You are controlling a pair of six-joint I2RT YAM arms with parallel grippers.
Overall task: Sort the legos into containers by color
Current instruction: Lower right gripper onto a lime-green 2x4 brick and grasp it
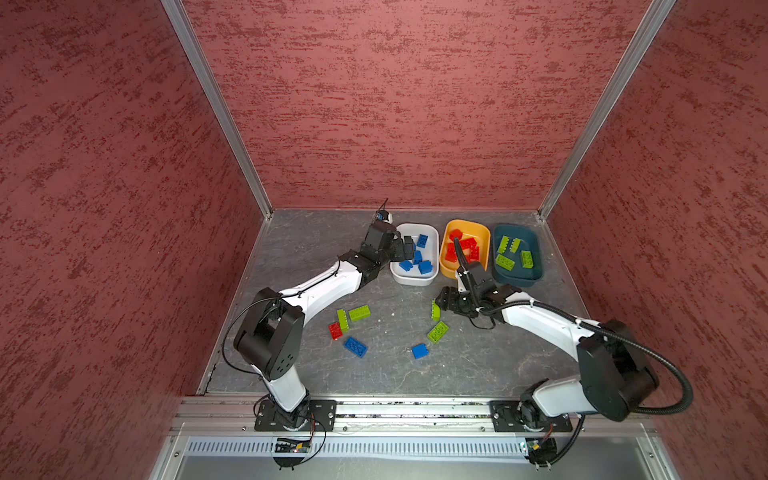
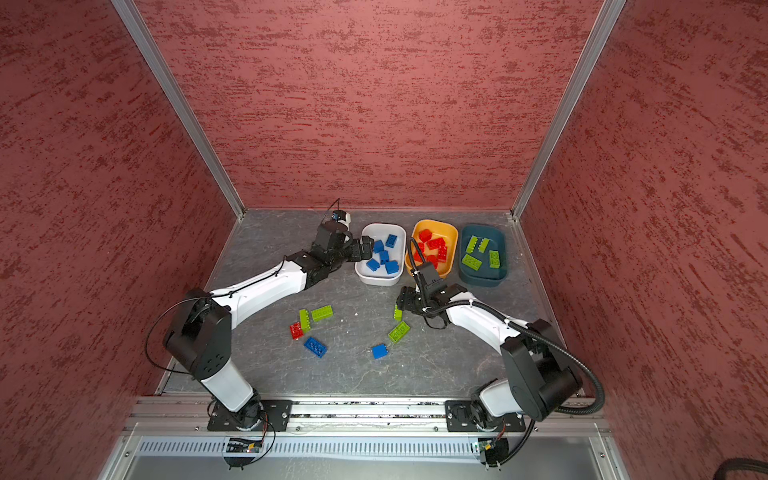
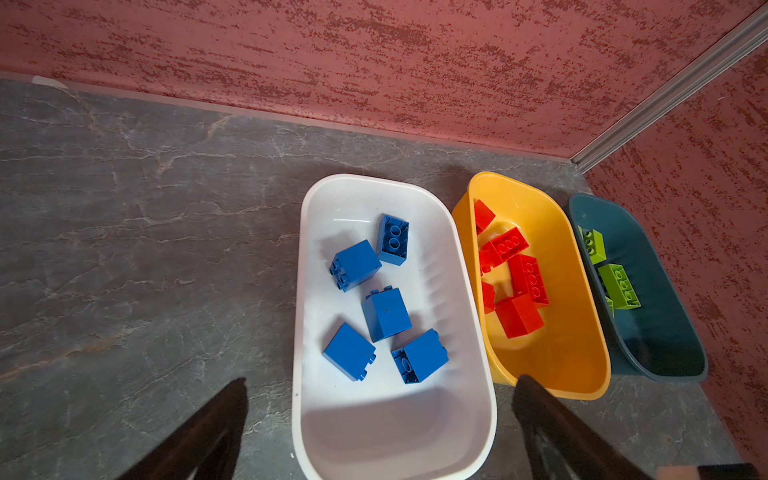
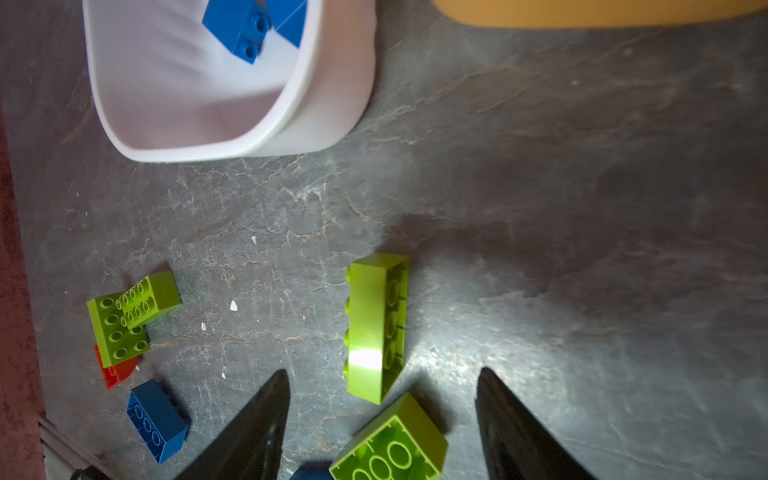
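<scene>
At the back of the grey stone-patterned counter (image 1: pixel 395 374), the white plastic tub (image 3: pixel 374 436) holds blue studded bricks (image 3: pixel 386 316), the yellow-orange tub (image 3: pixel 561 353) red ones (image 3: pixel 519 320) and the dark teal tub (image 3: pixel 665 332) lime green ones (image 3: pixel 619 286), keeping the colours apart. The left claw (image 3: pixel 382 379) hangs wide open and empty over the white tub. The right claw (image 4: pixel 383 370), jaws apart, frames a loose lime green oblong brick (image 4: pixel 370 324) lying on its side, probably the next pick. No writing is legible.

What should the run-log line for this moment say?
left gripper: open above white tub | right gripper: open at tipped green brick | left: loose bricks on table
</scene>
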